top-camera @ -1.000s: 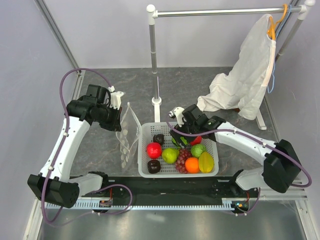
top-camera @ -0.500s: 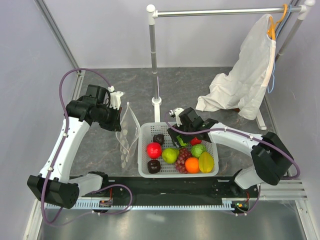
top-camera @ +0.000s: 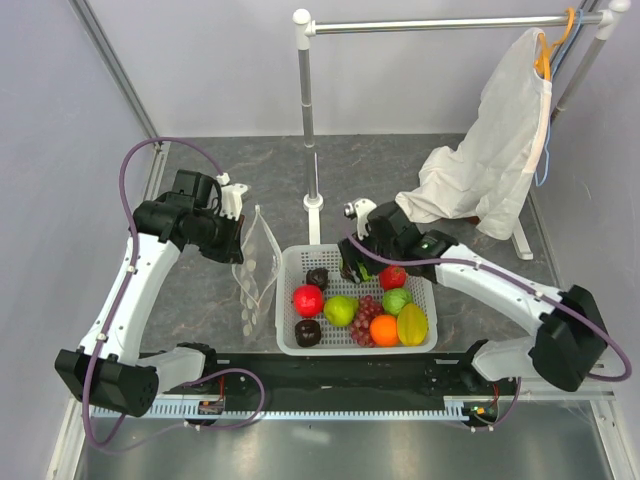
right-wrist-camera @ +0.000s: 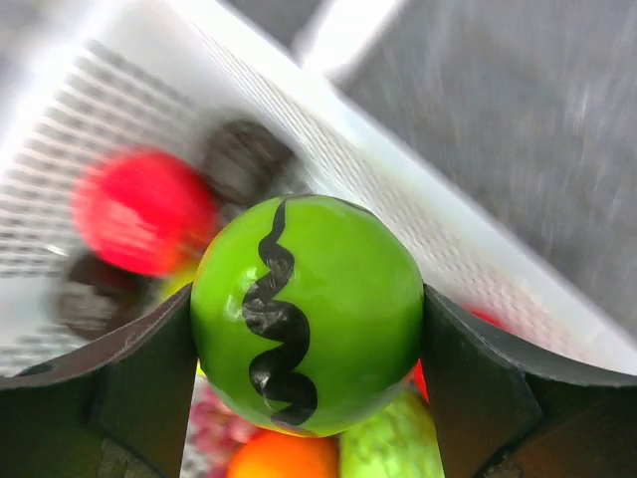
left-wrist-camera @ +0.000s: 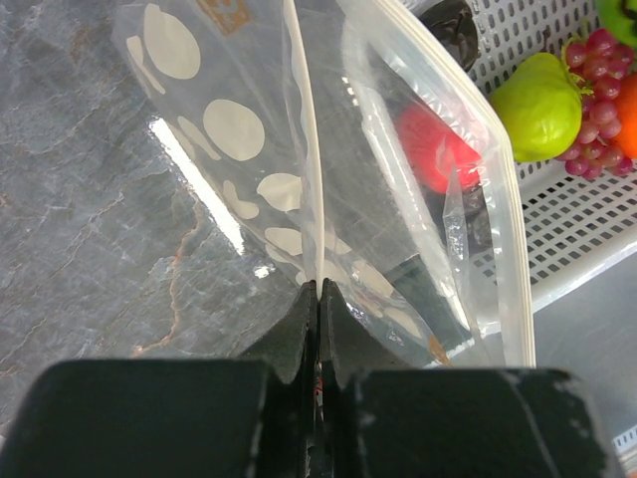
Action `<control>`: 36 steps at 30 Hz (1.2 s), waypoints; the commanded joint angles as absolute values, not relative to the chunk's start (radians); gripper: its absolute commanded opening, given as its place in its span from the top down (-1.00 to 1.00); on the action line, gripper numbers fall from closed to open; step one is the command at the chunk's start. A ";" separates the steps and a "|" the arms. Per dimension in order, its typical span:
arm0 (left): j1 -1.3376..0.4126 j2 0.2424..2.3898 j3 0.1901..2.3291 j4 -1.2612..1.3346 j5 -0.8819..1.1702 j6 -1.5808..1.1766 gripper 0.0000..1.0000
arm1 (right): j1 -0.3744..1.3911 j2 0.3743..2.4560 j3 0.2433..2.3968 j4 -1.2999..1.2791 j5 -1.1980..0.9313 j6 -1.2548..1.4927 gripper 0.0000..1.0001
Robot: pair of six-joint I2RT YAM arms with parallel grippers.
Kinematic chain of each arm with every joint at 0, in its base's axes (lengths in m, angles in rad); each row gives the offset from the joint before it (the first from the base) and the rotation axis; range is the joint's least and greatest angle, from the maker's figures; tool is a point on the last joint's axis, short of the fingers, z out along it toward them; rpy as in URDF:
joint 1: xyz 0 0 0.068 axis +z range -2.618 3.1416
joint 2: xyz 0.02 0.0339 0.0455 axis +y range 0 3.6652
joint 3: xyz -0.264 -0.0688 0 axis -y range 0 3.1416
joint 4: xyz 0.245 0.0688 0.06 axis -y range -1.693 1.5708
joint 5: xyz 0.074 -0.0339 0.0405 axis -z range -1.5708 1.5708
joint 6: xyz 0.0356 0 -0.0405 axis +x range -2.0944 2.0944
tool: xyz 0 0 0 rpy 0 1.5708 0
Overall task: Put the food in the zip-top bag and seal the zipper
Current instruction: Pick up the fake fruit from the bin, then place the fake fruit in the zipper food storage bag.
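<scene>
My left gripper [left-wrist-camera: 318, 289] is shut on the upper edge of the clear dotted zip-top bag [left-wrist-camera: 299, 179], holding it upright beside the white basket; the bag also shows in the top view [top-camera: 255, 270], with its whitish zipper [left-wrist-camera: 311, 149] open. My right gripper [right-wrist-camera: 309, 329] is shut on a round green toy fruit with a black wavy stripe [right-wrist-camera: 307, 314], held above the basket's back part [top-camera: 358, 270]. In the basket lie a red apple [top-camera: 307, 299], a green pear [top-camera: 340, 310], dark brown pieces [top-camera: 308, 332], grapes, an orange and more green fruit.
The white mesh basket [top-camera: 290, 345] sits at the near middle of the table. A clothes rail on white posts [top-camera: 304, 100] stands behind it, with a white cloth garment [top-camera: 490, 160] hanging at the right. Grey walls close the sides.
My right gripper has closed on the striped green fruit and lifted it up and back from the basket. The left arm and bag have not moved.
</scene>
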State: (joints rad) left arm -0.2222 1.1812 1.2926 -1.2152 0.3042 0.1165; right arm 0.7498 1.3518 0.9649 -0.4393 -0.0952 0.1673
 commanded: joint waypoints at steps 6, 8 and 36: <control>-0.227 1.189 1.301 -1.192 0.365 0.103 0.96 | 0.784 1.322 1.307 -0.220 -0.337 0.288 0.39; -0.226 1.189 1.302 -1.192 0.370 0.104 0.96 | 0.819 1.351 1.330 -0.104 -0.344 0.371 0.35; -0.225 1.163 1.295 -1.192 0.406 0.106 0.96 | 1.104 1.554 1.207 0.017 0.029 0.253 -0.54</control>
State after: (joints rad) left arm -0.2222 1.1839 1.2869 -1.2087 0.3698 0.1169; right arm 1.0988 1.6035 1.2240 0.0269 -0.0204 0.3161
